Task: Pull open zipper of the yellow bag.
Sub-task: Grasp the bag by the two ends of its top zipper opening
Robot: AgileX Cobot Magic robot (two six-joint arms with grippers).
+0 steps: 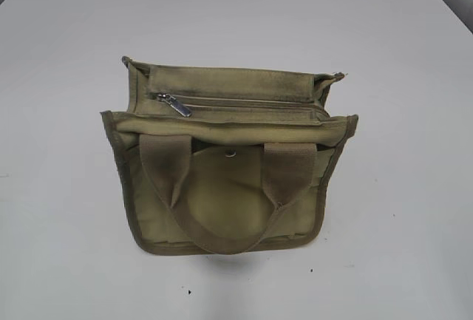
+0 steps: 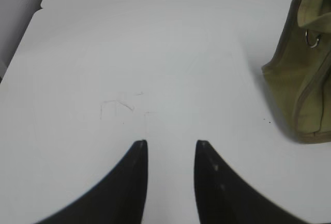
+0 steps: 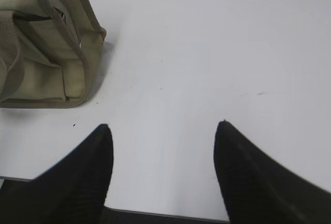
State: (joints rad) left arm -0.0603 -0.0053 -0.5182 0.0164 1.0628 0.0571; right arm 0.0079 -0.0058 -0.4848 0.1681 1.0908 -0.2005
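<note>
The olive-yellow bag [image 1: 229,157] lies in the middle of the white table, handles toward the camera. Its zipper [image 1: 244,103] runs straight across the top, with the silver pull tab [image 1: 176,104] at the left end. Neither arm shows in the exterior view. In the left wrist view my left gripper [image 2: 171,142] is open over bare table, with the bag [image 2: 305,69] at the right edge, well apart. My right gripper [image 3: 163,125] stands wide open above the table's near edge; the bag [image 3: 44,48] sits at the upper left of that view.
The white table [image 1: 399,61] surrounds the bag on all sides. A round silver snap button [image 1: 231,153] sits on the bag's front flap. The table's near edge [image 3: 155,214] runs just under the right gripper.
</note>
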